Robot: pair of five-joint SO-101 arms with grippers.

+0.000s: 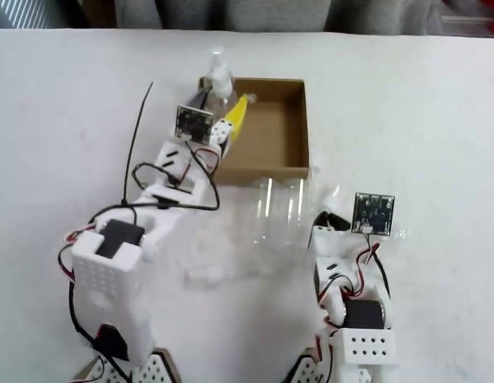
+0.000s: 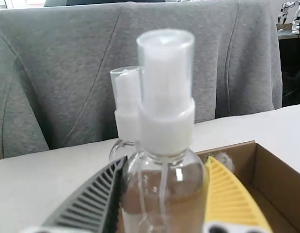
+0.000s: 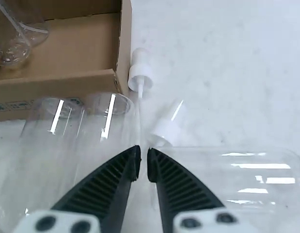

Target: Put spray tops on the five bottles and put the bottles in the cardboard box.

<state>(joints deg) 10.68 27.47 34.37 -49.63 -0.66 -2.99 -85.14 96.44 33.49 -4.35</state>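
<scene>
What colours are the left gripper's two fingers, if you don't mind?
Left gripper: one finger yellow, the other dark grey; clearest in the left wrist view.

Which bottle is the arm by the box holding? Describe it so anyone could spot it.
Start at the cardboard box, then its far left corner. A clear bottle with a white spray top is upright there. Unlike the similar bottle behind it, this one is clamped between the grey and yellow fingers of the left gripper.

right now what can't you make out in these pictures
- High view: clear bottles on the table blur into it; their count is unclear.
- Left wrist view: the held bottle hides the base of the second bottle, so where it stands is unclear.
- Right wrist view: the lying bottle runs past the edge.
</scene>
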